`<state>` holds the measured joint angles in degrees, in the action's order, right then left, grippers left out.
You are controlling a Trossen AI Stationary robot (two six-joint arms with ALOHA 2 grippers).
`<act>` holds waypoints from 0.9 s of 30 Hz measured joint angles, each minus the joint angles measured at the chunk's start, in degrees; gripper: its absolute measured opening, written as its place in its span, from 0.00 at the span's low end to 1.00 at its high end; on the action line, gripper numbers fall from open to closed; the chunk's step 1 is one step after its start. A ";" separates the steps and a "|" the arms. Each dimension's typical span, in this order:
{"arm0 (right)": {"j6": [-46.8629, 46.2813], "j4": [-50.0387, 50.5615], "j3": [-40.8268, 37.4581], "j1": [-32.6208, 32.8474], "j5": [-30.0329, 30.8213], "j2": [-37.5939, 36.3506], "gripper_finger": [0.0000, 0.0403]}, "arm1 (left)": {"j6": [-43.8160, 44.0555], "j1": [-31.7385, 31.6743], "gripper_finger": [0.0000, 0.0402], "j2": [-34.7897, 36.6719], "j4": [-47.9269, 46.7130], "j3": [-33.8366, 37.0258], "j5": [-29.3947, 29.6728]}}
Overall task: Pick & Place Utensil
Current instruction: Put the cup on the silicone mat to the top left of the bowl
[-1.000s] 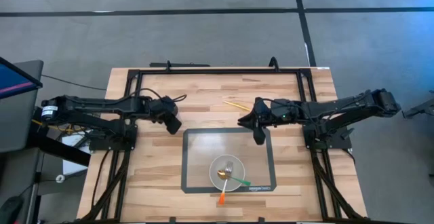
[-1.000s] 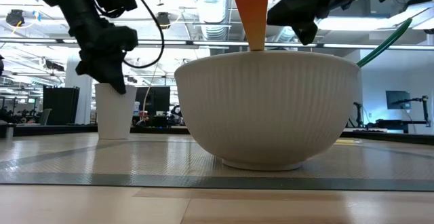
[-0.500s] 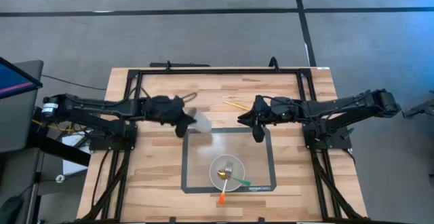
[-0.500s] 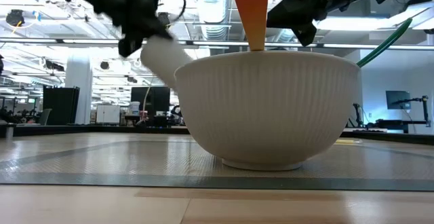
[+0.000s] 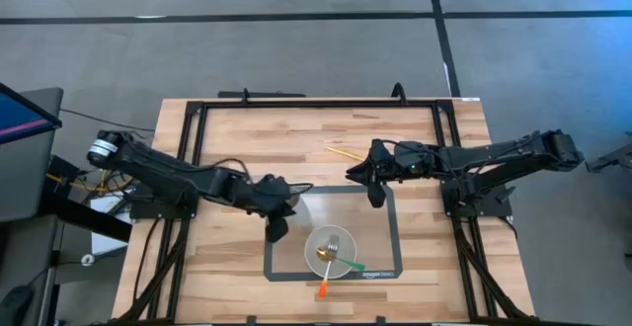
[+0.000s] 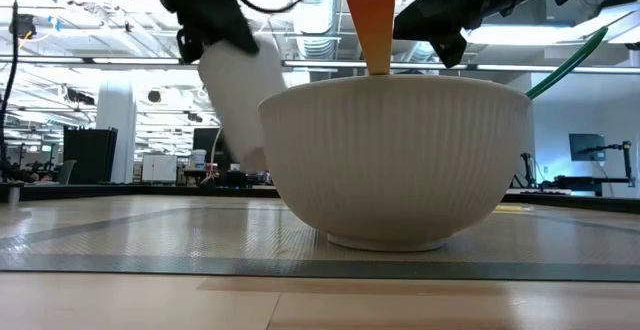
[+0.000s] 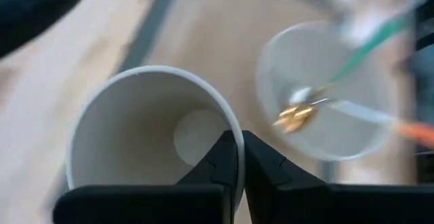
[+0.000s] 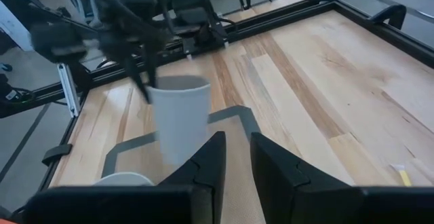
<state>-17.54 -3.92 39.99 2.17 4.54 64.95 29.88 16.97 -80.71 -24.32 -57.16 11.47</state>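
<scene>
A white paper cup (image 6: 235,95) hangs tilted from my left gripper (image 5: 279,207), above the left part of the grey mat (image 5: 286,262) and beside the white bowl (image 6: 395,160). The left wrist view looks down into the cup (image 7: 135,129). The bowl (image 5: 308,250) rests on the mat and holds a green-handled gold spoon and an orange-handled fork (image 6: 368,15), whose handles lean on its rim. My right gripper (image 8: 237,159) hovers open above the mat's far right corner and holds nothing. My left gripper pinches the cup's rim (image 7: 237,137) with one finger inside the cup and one outside (image 7: 264,166). It comes from above. The cup is lifted clear of the table and tilted, its base (image 6: 248,158) hanging below the fingers.
A thin yellow utensil (image 5: 346,152) lies on the bare wood beyond the mat, near my right gripper. A black frame (image 5: 316,102) runs along the table's far edge and sides. Bare wood lies left and right of the mat.
My left gripper has lifted the cup off the table beyond the mat's far left corner and carried it toward the near edge and the bowl. The cup stood upright a second ago, tipped as it rose, and now hangs tilted over the mat.
</scene>
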 joint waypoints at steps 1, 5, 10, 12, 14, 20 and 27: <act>0.00 0.00 0.00 0.00 0.00 0.00 0.16 | -0.82 0.00 0.03 -1.09 -3.79 -2.08 1.60; 0.04 0.02 0.00 0.00 0.00 0.00 0.16 | -0.91 -0.04 0.03 -4.37 -8.75 -5.62 4.98; 0.07 0.09 0.00 0.00 0.00 0.00 0.16 | -2.15 0.00 0.03 -10.15 -8.80 -5.02 4.66; 0.04 0.13 0.00 0.19 0.00 0.00 0.16 | -2.75 0.31 0.03 -11.57 -8.01 -5.25 4.99; 0.05 0.12 0.00 0.60 0.02 0.00 0.16 | -2.74 0.50 0.03 -12.43 -6.74 -5.25 5.60; 0.07 0.09 0.00 0.79 0.00 0.00 0.16 | -2.92 0.39 0.05 -11.78 -6.51 -5.04 6.23; -2.93 0.13 0.00 0.74 3.50 0.00 0.16 | -2.88 0.33 0.16 -10.80 -5.31 -4.84 6.57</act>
<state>-20.47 -3.79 39.99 2.92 8.04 64.95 27.00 17.30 -91.50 -29.63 -62.00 18.04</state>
